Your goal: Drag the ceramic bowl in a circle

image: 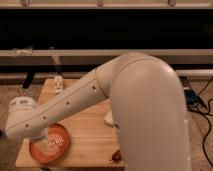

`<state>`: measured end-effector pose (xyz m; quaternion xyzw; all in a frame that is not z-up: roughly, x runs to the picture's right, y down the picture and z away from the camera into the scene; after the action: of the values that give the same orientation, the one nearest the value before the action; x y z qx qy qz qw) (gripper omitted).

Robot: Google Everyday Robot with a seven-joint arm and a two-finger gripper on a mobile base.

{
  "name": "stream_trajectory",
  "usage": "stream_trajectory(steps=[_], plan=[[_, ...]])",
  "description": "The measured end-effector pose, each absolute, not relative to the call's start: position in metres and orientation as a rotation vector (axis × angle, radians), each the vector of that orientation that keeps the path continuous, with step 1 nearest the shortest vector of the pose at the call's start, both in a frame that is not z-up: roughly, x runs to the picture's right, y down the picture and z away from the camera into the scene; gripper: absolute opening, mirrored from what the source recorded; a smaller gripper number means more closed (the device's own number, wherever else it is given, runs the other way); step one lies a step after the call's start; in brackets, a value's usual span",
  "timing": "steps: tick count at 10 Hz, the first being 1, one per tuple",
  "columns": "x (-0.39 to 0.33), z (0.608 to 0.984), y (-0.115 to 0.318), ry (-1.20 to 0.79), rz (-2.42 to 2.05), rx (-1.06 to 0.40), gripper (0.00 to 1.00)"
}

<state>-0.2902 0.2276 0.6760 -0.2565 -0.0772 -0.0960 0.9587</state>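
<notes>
The ceramic bowl (56, 145), a wide shallow orange-red dish with pale rings inside, sits at the front left corner of the wooden table (85, 137). My gripper (44, 138) reaches down from the white wrist toward the left part of the bowl, still well above it. The wrist housing hides much of the gripper.
A white object (108, 118) peeks out beside my arm at mid table. A small reddish-brown item (116, 156) lies at the front edge. A small white bottle-like thing (58, 85) stands at the far left. My bulky arm (145, 110) covers the table's right side. Cables lie on the floor at right.
</notes>
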Motion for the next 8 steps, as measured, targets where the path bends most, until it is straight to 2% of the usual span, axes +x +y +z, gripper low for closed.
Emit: stream_trajectory(steps=[2,8], plan=[[-0.302,0.694,0.251,-0.150,-0.214,-0.570,0.80],[-0.304,0.721,0.264,-0.156,-0.186,-0.677,0.80]])
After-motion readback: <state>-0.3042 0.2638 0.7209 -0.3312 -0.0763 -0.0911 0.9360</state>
